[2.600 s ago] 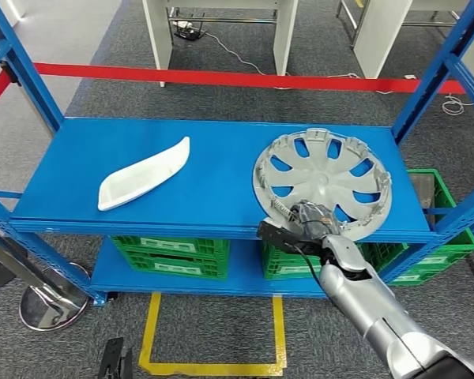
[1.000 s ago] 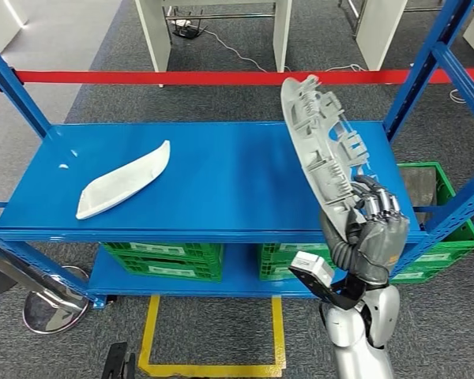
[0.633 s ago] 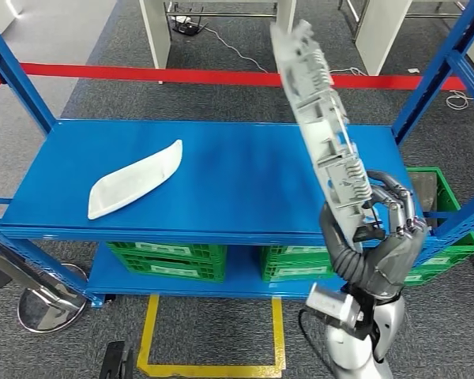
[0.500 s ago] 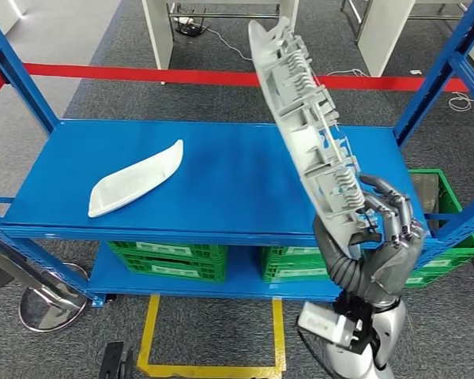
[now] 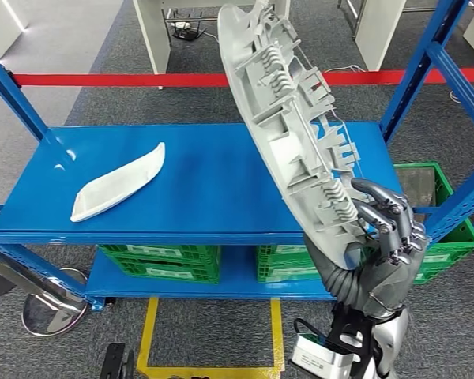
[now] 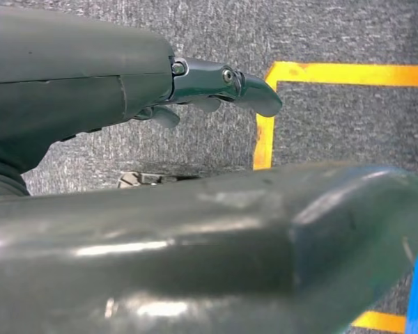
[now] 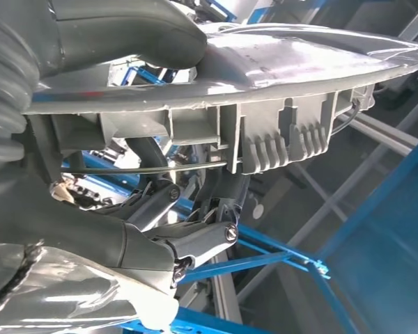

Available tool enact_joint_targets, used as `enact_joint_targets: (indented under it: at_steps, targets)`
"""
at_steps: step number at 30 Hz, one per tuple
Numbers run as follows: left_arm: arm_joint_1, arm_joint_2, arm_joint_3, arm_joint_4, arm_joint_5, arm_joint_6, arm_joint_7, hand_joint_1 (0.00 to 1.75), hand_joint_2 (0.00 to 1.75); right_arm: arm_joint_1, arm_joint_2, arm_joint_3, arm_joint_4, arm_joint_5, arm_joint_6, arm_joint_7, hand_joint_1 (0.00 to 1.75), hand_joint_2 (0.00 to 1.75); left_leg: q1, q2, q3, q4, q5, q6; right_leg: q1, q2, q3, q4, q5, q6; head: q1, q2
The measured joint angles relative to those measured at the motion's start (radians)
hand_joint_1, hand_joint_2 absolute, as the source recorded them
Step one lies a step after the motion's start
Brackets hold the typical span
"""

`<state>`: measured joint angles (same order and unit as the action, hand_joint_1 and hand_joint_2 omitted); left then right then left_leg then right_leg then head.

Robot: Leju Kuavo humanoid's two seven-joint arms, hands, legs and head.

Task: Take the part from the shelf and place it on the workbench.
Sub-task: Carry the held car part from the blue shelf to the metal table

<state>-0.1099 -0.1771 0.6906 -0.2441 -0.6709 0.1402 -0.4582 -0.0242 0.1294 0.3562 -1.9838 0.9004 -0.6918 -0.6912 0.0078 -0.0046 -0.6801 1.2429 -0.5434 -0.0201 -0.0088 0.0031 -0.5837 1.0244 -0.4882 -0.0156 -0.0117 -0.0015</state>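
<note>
While the right hand (image 5: 382, 251) grips the round silver-grey plastic wheel cover (image 5: 288, 126) by its lower rim, the cover stands lifted clear of the blue metal shelf (image 5: 211, 181), tilted steeply with its ribbed back face and clips toward the head camera. The thumb presses one face of the rim and the grey fingers (image 5: 389, 217) curl over the clip side; the right wrist view shows the same pinch, with the rim clamped between thumb (image 7: 128, 31) and fingers.

The left hand (image 6: 143, 174) hangs over grey carpet and a yellow floor marking. It holds nothing, and one finger extends straight; how the remaining fingers lie cannot be determined.

A long white plastic trim piece (image 5: 118, 183) lies on the shelf, well apart from the cover.

Hazards, judged from this position:
- The grip sits at one edge only, so most of the cover hangs beyond the hand. Fast turning toward the workbench could lever the rim out of the pinch.
- The raised upper edge stands well left of the right blue shelf upright (image 5: 423, 59). A swing to the right may strike it.
- The thin wire ring and clips could snag on the fingers at release.
</note>
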Motion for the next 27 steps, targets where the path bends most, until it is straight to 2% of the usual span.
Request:
enact_joint_targets:
  at_steps: [2,3,4,6,8,9,10,12,13,14,15,16,18,19,22,23,24,27]
  targets:
    - [-0.001,0.002,0.000,0.000,0.002,0.011,0.005,0.00,0.00,-0.002,-0.004,0.007,-0.001,-0.008,0.000,0.000,1.75,1.75,-0.005,0.000,0.060,-0.130,0.063,0.015,0.004,0.001,0.002,0.001,-0.001,0.002,0.000,0.000]
    - [-0.002,0.002,0.000,0.000,0.003,0.016,0.007,0.00,0.00,-0.003,-0.006,0.011,-0.002,-0.014,0.000,0.000,1.75,1.75,-0.008,0.001,0.081,-0.180,0.077,0.021,0.005,0.001,-0.001,0.002,-0.001,0.004,0.000,0.000]
    - [-0.002,0.003,0.000,0.000,0.004,0.020,0.009,0.00,0.00,-0.005,-0.009,0.015,-0.003,-0.020,0.000,0.000,1.75,1.75,-0.010,0.001,0.092,-0.206,0.080,0.024,0.006,0.001,-0.003,0.003,0.000,0.008,0.001,0.000]
    - [-0.002,0.003,0.001,0.000,0.005,0.029,0.011,0.00,0.00,-0.006,-0.017,0.023,-0.002,-0.034,0.000,0.000,1.75,1.75,-0.011,0.001,0.094,-0.219,0.079,0.028,0.006,-0.001,-0.008,0.002,0.005,0.018,0.001,0.000]
    - [-0.002,0.002,0.001,0.000,0.004,0.036,0.013,0.00,0.00,-0.007,-0.028,0.032,0.000,-0.045,0.000,0.001,1.75,1.75,-0.007,0.002,0.093,-0.227,0.090,0.035,0.005,-0.002,-0.018,0.016,-0.012,0.029,0.002,0.000]
    - [-0.003,0.001,0.001,0.000,0.002,0.038,0.012,0.00,0.00,-0.009,-0.034,0.037,0.002,-0.050,0.000,0.001,1.75,1.75,-0.004,0.003,0.092,-0.231,0.095,0.039,0.005,-0.002,-0.030,0.044,-0.036,0.034,0.004,0.000]
    - [-0.005,0.000,0.001,0.000,0.000,0.039,0.011,0.00,0.00,-0.009,-0.040,0.041,0.003,-0.055,0.000,0.001,1.75,1.75,-0.003,0.004,0.089,-0.233,0.098,0.042,0.003,-0.002,-0.052,0.095,-0.070,0.039,0.004,0.000]
    - [-0.006,-0.002,0.001,0.000,-0.003,0.039,0.008,0.00,0.00,-0.010,-0.050,0.046,0.006,-0.066,0.000,0.001,1.75,1.75,-0.002,0.004,0.081,-0.232,0.103,0.046,0.000,-0.002,-0.101,0.222,-0.132,0.046,0.005,0.000]
    - [-0.005,-0.002,0.001,0.000,-0.003,0.039,0.007,0.00,0.00,-0.010,-0.055,0.048,0.007,-0.070,0.000,0.002,1.75,1.75,-0.002,0.005,0.077,-0.231,0.106,0.046,-0.002,-0.002,-0.114,0.262,-0.144,0.049,0.005,0.000]
    - [-0.005,-0.003,0.001,0.000,-0.005,0.039,0.007,0.00,0.00,-0.009,-0.060,0.049,0.008,-0.074,0.000,0.005,1.75,1.75,-0.002,0.005,0.073,-0.230,0.109,0.044,-0.003,-0.003,-0.109,0.264,-0.137,0.052,0.005,0.000]
    - [-0.005,-0.003,0.001,0.000,-0.007,0.039,0.007,0.00,0.00,-0.009,-0.063,0.051,0.009,-0.077,0.000,0.007,1.75,1.75,-0.001,0.005,0.069,-0.228,0.112,0.042,-0.006,-0.003,-0.082,0.225,-0.114,0.053,0.005,0.000]
    - [-0.005,-0.004,0.001,0.000,-0.008,0.038,0.007,0.00,0.00,-0.010,-0.066,0.052,0.009,-0.081,0.000,0.008,1.75,1.75,0.000,0.004,0.066,-0.226,0.115,0.039,-0.008,-0.003,-0.041,0.157,-0.084,0.054,0.005,0.000]
    - [-0.006,-0.004,0.001,0.000,-0.011,0.038,0.008,0.00,0.00,-0.011,-0.070,0.053,0.009,-0.087,0.000,0.010,1.75,1.75,-0.003,0.003,0.059,-0.219,0.120,0.030,-0.009,-0.002,0.031,0.033,-0.049,0.052,0.005,0.000]
    - [-0.006,-0.004,0.001,0.000,-0.011,0.037,0.008,0.00,0.00,-0.012,-0.072,0.054,0.009,-0.088,0.000,0.010,1.75,1.75,-0.005,0.003,0.055,-0.217,0.124,0.024,-0.008,-0.001,0.046,0.004,-0.044,0.047,0.005,0.000]
    - [-0.005,-0.004,0.001,0.000,-0.012,0.036,0.009,0.00,0.00,-0.010,-0.074,0.056,0.009,-0.082,0.000,0.009,1.75,1.75,-0.004,0.002,0.046,-0.216,0.136,0.004,-0.005,0.001,0.038,-0.001,-0.030,0.025,0.005,0.000]
    - [-0.005,-0.004,0.001,0.000,-0.013,0.035,0.009,0.00,0.00,-0.010,-0.074,0.056,0.009,-0.078,0.000,0.008,1.75,1.75,-0.002,0.002,0.041,-0.207,0.122,-0.002,-0.006,0.000,0.033,-0.002,-0.022,0.017,0.004,0.000]
    - [-0.004,-0.004,0.001,0.000,-0.014,0.035,0.009,0.00,0.00,-0.011,-0.074,0.057,0.009,-0.076,0.000,0.006,1.75,1.75,-0.001,0.002,0.032,-0.182,0.095,-0.006,-0.007,-0.002,0.025,-0.003,-0.014,0.009,0.002,0.000]
    - [-0.005,-0.003,0.001,0.000,-0.018,0.035,0.010,0.00,0.00,-0.010,-0.076,0.058,0.009,-0.073,0.000,0.002,1.75,1.75,0.000,0.002,-0.013,-0.011,-0.034,-0.015,-0.005,-0.006,-0.004,-0.003,0.010,-0.003,-0.001,0.000]
